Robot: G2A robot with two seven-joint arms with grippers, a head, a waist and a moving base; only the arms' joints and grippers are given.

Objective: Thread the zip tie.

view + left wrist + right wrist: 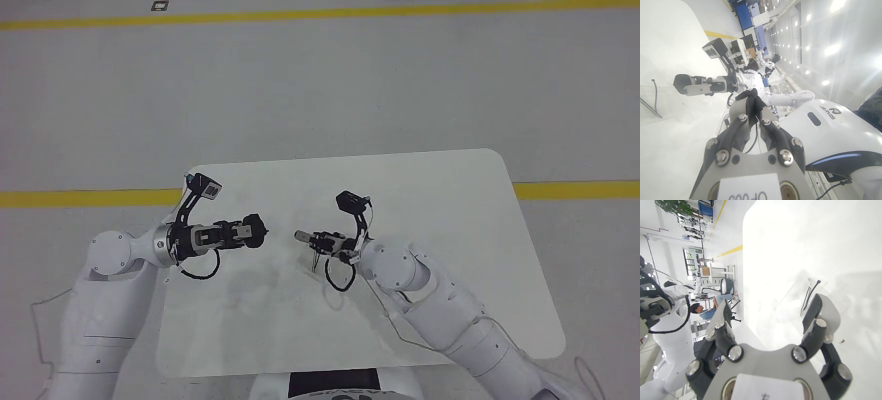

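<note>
Lower spread-fingered right gripper point(770, 299) squarely over zip tie point(813, 288) on table point(791, 247); keep clenched left gripper point(753, 95) clear.

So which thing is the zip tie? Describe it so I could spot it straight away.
Look at the white table, near its middle. There, close by the open right gripper, lie a few thin dark strips. The zip tie is the darkest one, with a small blocky head at one end; its neighbours are finer plain lines.
</note>
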